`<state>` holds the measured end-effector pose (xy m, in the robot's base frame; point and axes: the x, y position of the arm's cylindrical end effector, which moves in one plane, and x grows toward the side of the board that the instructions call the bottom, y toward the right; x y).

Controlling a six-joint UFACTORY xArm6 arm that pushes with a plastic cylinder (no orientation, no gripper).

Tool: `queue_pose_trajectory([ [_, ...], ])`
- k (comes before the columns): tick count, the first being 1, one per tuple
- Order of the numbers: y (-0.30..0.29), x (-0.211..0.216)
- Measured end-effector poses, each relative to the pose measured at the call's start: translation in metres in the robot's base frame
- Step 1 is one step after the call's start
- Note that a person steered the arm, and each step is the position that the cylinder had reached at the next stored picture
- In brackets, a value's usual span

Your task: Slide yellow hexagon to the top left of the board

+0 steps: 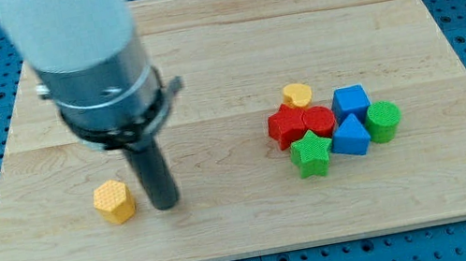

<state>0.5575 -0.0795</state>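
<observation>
The yellow hexagon [114,202] lies near the board's [290,17] lower left. The tip [167,204], fingerless, stands just beside its right, poorly placed for pushing toward the top left.

The scene is bright and evenly lit, with colours clear and saturated. Shadows are soft and short: a faint one lies under the rod [166,203] on the wooden board [228,46], and small ones hug the cluster of blocks. The arm's pale upper housing [68,25] is blurred and nearly washed out. The board's grain and edges look sharp, without noticeable glare.
</observation>
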Motion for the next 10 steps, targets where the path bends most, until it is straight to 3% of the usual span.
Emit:
queue_pose_trajectory([
  [1,-0.048,0.02],
  [4,-0.1,-0.144],
  [7,-0.118,-0.13],
  [9,-0.142,-0.222],
  [10,-0.142,-0.246],
])
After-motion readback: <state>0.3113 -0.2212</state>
